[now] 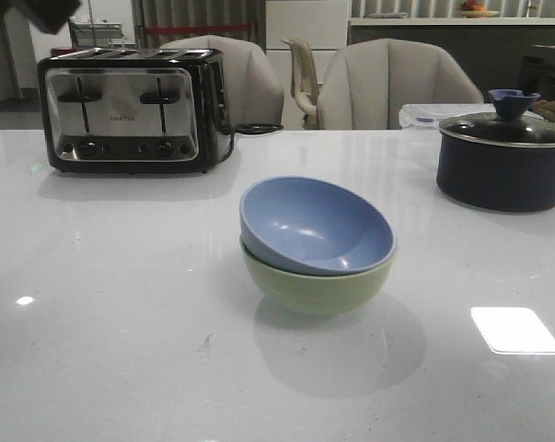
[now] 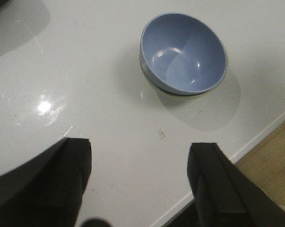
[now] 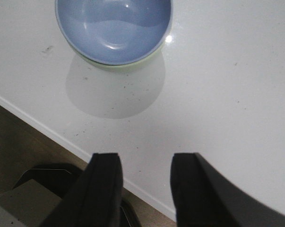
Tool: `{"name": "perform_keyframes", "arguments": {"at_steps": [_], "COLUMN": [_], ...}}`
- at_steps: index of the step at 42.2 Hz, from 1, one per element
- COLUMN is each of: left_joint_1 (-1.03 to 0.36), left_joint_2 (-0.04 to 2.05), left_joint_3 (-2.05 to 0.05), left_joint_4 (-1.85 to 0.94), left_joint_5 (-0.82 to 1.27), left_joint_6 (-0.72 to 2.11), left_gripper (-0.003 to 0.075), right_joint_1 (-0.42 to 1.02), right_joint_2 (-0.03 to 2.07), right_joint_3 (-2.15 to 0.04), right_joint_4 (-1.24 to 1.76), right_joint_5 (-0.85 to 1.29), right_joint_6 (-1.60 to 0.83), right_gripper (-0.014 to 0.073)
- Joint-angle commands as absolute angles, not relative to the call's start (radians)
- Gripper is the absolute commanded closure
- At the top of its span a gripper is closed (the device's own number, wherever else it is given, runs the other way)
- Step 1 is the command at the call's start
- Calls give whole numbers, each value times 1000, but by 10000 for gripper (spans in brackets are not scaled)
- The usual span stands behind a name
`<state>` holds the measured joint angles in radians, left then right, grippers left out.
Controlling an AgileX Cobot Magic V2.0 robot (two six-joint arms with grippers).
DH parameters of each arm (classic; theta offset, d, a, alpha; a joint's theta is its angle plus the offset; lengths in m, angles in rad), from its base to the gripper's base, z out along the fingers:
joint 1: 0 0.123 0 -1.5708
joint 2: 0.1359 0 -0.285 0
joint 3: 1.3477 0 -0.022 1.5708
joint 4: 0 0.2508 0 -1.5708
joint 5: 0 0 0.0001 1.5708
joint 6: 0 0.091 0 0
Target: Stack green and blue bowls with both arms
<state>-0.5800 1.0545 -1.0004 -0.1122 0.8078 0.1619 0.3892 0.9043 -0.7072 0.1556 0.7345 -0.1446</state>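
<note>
- The blue bowl (image 1: 316, 224) sits nested inside the green bowl (image 1: 316, 281), tilted so its opening leans toward the front of the desk (image 1: 121, 304).
- The stacked pair stands near the middle of the desk, apart from everything else on it.
- From the left wrist view, the blue bowl (image 2: 184, 53) hides nearly all of the green one; only a thin green edge shows beneath it.
- The left end effector (image 2: 142, 184) is partly open, with nothing between its fingers (image 2: 213, 182), and hangs over bare desk near the bowls without touching them.
- The right end effector (image 3: 144, 189) is also open and empty, its fingers (image 3: 102, 189) over the desk edge, with the blue bowl (image 3: 114, 28) and a sliver of green bowl (image 3: 128, 65) beyond.
- A black and silver toaster (image 1: 130, 109) stands at the back left.
- A dark lidded pot (image 1: 503, 157) stands at the back right.
- Grey chairs (image 1: 397, 85) stand behind the desk.
</note>
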Motion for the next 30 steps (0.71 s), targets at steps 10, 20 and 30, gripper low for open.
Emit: {"name": "perform_keyframes", "arguments": {"at_steps": [10, 20, 30], "left_joint_1": [-584, -584, -584], "left_joint_2": [742, 634, 635], "left_joint_3": [-763, -672, -672], "left_joint_4": [-108, -106, -105], "left_joint_5": [678, 630, 628], "left_joint_6": [162, 162, 162], "left_gripper": [243, 258, 478], "right_joint_1": [390, 390, 390], "right_joint_2": [895, 895, 895], "right_joint_3": [-734, -734, -734], "right_joint_4": [154, 154, 154], "right_joint_5": [689, 691, 691], "right_joint_6": [-156, -156, -156], "right_gripper": [218, 344, 551]}}
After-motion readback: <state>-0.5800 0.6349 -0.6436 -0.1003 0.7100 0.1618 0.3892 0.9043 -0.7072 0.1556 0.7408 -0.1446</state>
